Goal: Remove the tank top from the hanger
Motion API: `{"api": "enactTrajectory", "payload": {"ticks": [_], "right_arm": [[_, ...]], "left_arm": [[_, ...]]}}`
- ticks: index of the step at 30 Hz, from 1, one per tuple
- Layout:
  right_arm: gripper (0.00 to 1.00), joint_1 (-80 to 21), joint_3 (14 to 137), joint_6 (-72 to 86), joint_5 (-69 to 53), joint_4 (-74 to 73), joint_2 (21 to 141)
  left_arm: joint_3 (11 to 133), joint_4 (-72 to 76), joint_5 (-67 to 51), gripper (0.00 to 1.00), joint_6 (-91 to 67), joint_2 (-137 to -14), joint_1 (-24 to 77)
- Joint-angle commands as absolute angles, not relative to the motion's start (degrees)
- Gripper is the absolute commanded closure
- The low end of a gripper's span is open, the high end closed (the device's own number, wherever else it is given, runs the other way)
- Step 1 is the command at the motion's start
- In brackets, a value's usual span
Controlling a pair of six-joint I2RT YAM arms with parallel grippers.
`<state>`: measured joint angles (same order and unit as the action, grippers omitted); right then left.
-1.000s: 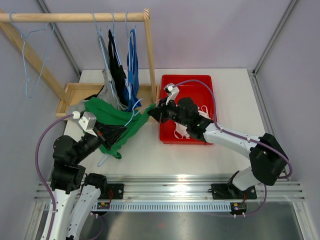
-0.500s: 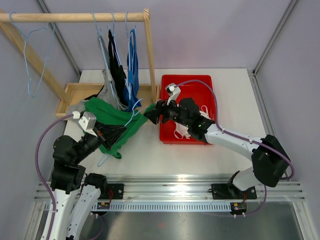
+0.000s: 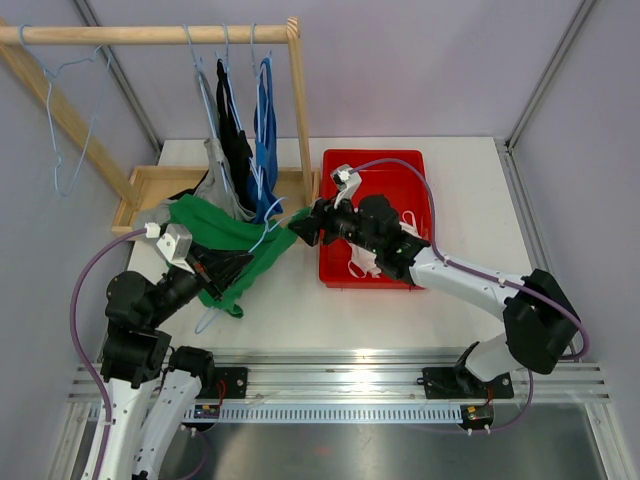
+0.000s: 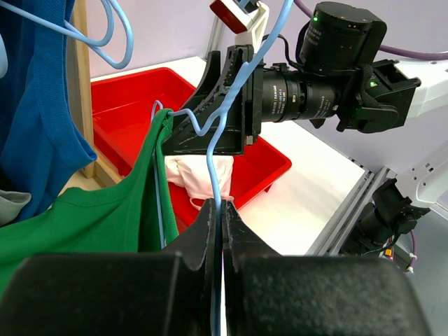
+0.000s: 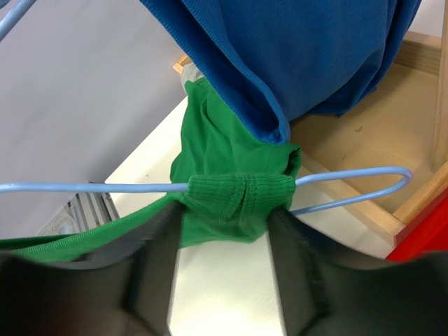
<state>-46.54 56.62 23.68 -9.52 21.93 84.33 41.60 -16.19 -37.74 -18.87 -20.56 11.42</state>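
Observation:
The green tank top (image 3: pixel 230 235) hangs on a light blue wire hanger (image 3: pixel 268 232) low over the table's left side. My left gripper (image 3: pixel 235 262) is shut on the hanger's wire (image 4: pixel 222 140), which runs up between its fingertips (image 4: pixel 222 210). My right gripper (image 3: pixel 300 228) is open. Its jaws stand on either side of the bunched green strap (image 5: pixel 238 196) on the hanger's arm (image 5: pixel 350 175), close to the fabric but not pinching it. In the left wrist view that strap (image 4: pixel 162 126) sits right at the right gripper's fingers (image 4: pixel 210 105).
A wooden rack (image 3: pixel 150 35) holds black, blue (image 3: pixel 265 120) and grey garments on hangers, plus a bare hanger (image 3: pixel 70 120) at the left. Below it lies a wooden tray (image 3: pixel 150 185). A red bin (image 3: pixel 400 175) holding pale cloth (image 3: pixel 360 262) stands right of the rack post.
My right gripper has gone from nearly shut to open and stayed in place at the strap. The left gripper has kept its hold on the hanger and not moved.

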Motion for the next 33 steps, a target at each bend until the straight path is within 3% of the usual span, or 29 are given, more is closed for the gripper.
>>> {"api": "enactTrajectory", "payload": {"ticks": [1,5,9,21,33], "right_arm": [[0.46,-47.1,59.4,24.1,-9.4,26.5,85.5],[0.84,-47.1,59.7,24.2,-9.7,26.5,85.9],[1.0,-47.1,59.4,23.6,-8.7,24.3,84.6],[1.0,-47.1,58.5,20.3,-0.4,15.4,80.1],[1.0,-47.0,63.5,17.2,6.4,9.1,82.8]], "left_arm": [[41.6,-11.8,-38.0,1.0,-18.7,-19.7,11.6],[41.7,-11.9,-37.5,1.0,-18.7,-19.7,11.6],[41.9,-13.0,-35.1,1.0,-18.1,-19.4,11.6],[44.6,-23.0,-25.7,1.0,-13.3,-18.3,11.6],[48.9,-31.3,-29.1,1.0,-13.0,-13.7,11.6]]}}
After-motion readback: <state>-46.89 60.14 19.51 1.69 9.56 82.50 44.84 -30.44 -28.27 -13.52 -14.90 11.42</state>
